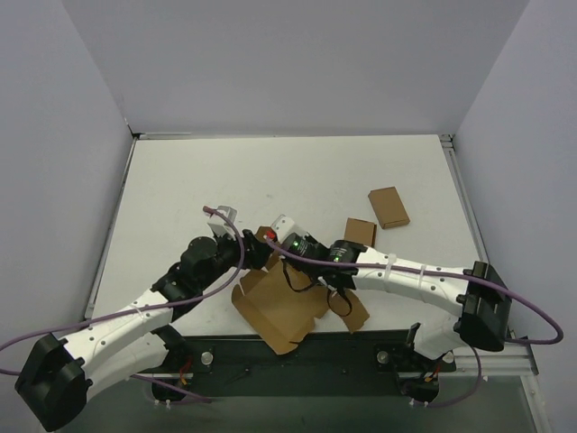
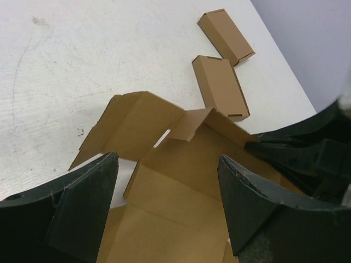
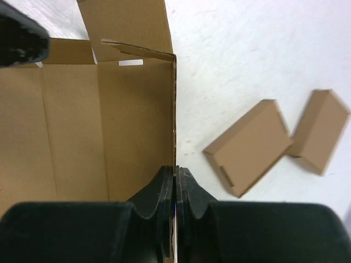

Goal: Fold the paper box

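Note:
The paper box [image 1: 287, 311] is a large brown cardboard sheet with flaps partly raised, lying near the table's front edge between the arms. My right gripper [image 3: 175, 174] is shut on the thin upright edge of one of its walls [image 3: 109, 120]; from above, the right gripper [image 1: 281, 257] sits at the box's far corner. My left gripper [image 2: 167, 205] hovers open over the box's inner panel [image 2: 181, 181], its fingers [image 2: 82, 208] wide apart and holding nothing. In the top view the left gripper [image 1: 255, 250] is just left of the right one.
Two small folded brown boxes lie on the white table to the right: one [image 1: 389, 207] farther back, one [image 1: 361, 232] close to the right arm. They also show in the wrist views as near box [image 2: 219, 87], far box [image 2: 225, 35], near box [image 3: 249, 145] and far box [image 3: 321, 129].

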`<control>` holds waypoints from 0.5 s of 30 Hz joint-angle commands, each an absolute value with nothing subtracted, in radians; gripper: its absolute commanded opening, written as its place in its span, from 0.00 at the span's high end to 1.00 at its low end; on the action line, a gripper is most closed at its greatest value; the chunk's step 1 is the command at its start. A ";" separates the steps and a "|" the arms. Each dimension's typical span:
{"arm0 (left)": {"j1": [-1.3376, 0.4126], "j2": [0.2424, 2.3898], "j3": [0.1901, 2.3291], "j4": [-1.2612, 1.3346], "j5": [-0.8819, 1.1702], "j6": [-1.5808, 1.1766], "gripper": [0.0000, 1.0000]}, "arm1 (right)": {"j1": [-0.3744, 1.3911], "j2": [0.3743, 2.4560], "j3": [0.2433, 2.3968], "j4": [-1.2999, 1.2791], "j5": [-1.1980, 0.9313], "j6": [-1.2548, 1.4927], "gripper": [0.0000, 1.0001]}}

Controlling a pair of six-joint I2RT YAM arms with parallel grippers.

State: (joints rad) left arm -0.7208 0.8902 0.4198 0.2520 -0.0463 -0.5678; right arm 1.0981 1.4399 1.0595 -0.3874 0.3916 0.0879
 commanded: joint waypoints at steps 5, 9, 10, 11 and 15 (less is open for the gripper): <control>-0.596 0.899 0.426 0.193 -0.023 -0.597 0.18 | 1.189 1.539 1.089 -0.333 0.767 -0.253 1.00; -0.508 0.896 0.436 0.209 0.025 -0.598 0.18 | 1.215 1.569 1.045 -0.250 0.821 -0.334 1.00; -0.490 0.894 0.433 0.218 0.026 -0.598 0.18 | 1.223 1.572 1.039 -0.230 0.822 -0.344 1.00; -0.457 0.896 0.430 0.250 0.031 -0.600 0.17 | 1.224 1.574 1.032 -0.219 0.822 -0.360 1.00; -0.394 1.026 0.437 0.336 0.069 -0.583 0.17 | 1.241 1.551 0.982 -0.163 0.822 -0.393 1.00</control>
State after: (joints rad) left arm -0.4484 0.9195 0.4175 0.2214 0.0097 -0.5922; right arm 1.2221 1.5723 1.0168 -0.2211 0.7429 -0.2981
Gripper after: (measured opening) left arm 0.828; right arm 0.042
